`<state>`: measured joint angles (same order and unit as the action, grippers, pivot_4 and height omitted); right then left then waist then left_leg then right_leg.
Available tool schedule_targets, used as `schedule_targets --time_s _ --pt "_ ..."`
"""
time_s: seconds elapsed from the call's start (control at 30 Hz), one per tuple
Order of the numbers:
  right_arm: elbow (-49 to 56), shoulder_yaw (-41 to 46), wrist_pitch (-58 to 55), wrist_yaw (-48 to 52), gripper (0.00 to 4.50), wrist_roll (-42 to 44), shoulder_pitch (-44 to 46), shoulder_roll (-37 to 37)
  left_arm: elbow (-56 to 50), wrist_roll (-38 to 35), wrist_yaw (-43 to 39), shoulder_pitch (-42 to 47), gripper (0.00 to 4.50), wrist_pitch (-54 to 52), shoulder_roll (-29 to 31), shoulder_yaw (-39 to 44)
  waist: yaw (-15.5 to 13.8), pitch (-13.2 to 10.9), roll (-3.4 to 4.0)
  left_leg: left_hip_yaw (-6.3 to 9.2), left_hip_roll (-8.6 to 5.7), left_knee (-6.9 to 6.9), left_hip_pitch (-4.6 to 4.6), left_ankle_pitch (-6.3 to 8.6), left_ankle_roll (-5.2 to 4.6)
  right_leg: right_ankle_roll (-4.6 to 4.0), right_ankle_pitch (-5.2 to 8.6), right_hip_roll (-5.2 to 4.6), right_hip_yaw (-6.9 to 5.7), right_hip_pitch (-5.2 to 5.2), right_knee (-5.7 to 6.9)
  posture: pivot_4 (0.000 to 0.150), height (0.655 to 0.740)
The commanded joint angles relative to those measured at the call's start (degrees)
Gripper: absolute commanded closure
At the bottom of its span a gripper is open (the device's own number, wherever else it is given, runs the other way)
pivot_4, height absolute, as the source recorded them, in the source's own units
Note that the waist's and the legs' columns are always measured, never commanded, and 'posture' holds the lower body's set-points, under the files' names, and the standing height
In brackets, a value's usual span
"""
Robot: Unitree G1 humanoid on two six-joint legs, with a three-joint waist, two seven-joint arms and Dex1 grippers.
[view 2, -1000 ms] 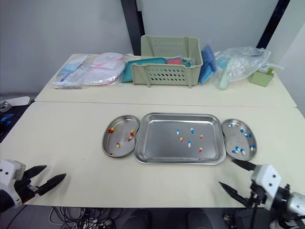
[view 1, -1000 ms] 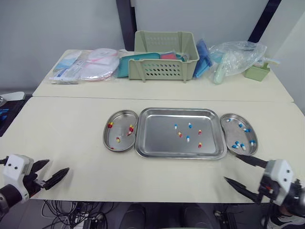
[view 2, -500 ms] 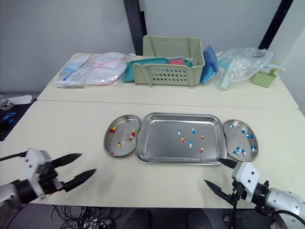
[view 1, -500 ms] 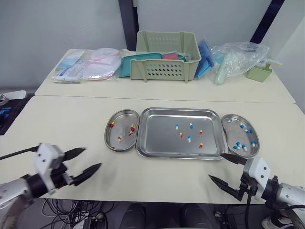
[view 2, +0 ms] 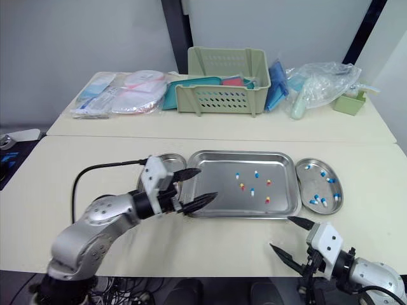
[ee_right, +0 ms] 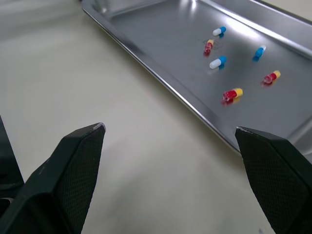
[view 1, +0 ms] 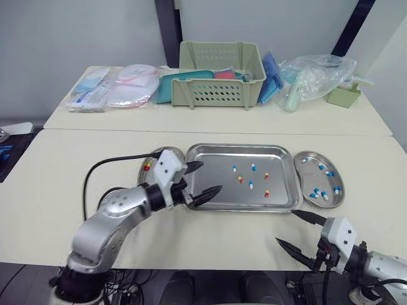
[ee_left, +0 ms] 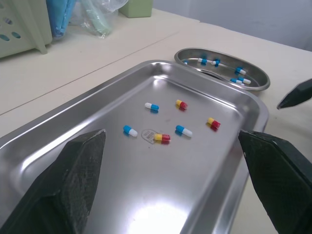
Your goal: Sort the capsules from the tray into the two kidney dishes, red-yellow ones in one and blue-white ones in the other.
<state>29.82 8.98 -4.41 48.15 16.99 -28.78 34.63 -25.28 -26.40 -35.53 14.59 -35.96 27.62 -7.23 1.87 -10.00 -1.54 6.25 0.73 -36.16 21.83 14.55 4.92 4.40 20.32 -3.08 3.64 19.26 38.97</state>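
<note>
Left eye view: just beside the tray's (view 1: 216, 190) left side sits the left kidney dish (view 1: 145, 173), with a red-yellow capsule (view 1: 147, 166) in it. The left gripper (view 1: 207, 178) hangs over the tray's left edge, fingers spread wide, holding nothing. Six loose capsules (view 1: 250, 184) lie around the tray's middle, three of each colouring. Just beside the tray's right side, the right kidney dish (view 1: 315, 178) holds blue-white capsules (view 1: 324, 195). Off the tray's near right corner, the right gripper (view 1: 287, 227) hovers above the table (view 1: 63, 165), spread wide and empty.

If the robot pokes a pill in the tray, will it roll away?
Probably: the pill is rounded and smooth, so it may roll or skid on the shiny tray. It looks tiny, so likely light. The tray's raised rim should stop it.
</note>
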Motion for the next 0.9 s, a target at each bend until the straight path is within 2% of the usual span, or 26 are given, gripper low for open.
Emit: schedule_targets --time_s 0.03,0.07,0.43,0.9 --pt "0.6 0.3 1.9 -0.8 0.0 0.2 -0.3 -0.8 4.4 3.8 -0.4 3.7 0.65 1.8 -0.9 -3.6 0.0 0.0 0.01 0.01 -0.01 -0.01 0.0 0.0 0.0 0.0 0.0 0.0 -0.01 0.0 0.0 0.15 0.74" --pt "0.5 0.3 2.1 -0.9 0.0 0.2 -0.5 -1.0 6.0 4.9 -1.0 5.0 0.89 2.4 -1.2 -4.7 -0.1 0.0 0.02 0.01 0.0 0.0 -0.01 0.0 0.0 0.0 0.0 0.0 -0.01 0.0 0.0 0.15 0.74" --pt "2.3 -1.2 2.5 -3.2 0.0 -0.8 -2.4 -2.2 19.1 14.0 -0.9 12.6 0.89 5.6 -9.3 -13.7 -0.2 0.0 0.04 0.02 -0.03 -0.02 0.02 0.0 0.0 0.0 0.0 -0.01 -0.02 0.0 -0.01 0.15 0.74" --pt "5.4 -2.1 -0.3 -5.6 0.0 -0.6 -3.3 -1.8 31.5 20.5 -3.9 18.0 0.89 9.1 -14.0 -16.0 -0.2 0.0 0.04 0.03 -0.04 -0.03 0.05 -0.01 0.01 0.01 0.0 -0.01 -0.03 0.01 -0.01 0.15 0.74"
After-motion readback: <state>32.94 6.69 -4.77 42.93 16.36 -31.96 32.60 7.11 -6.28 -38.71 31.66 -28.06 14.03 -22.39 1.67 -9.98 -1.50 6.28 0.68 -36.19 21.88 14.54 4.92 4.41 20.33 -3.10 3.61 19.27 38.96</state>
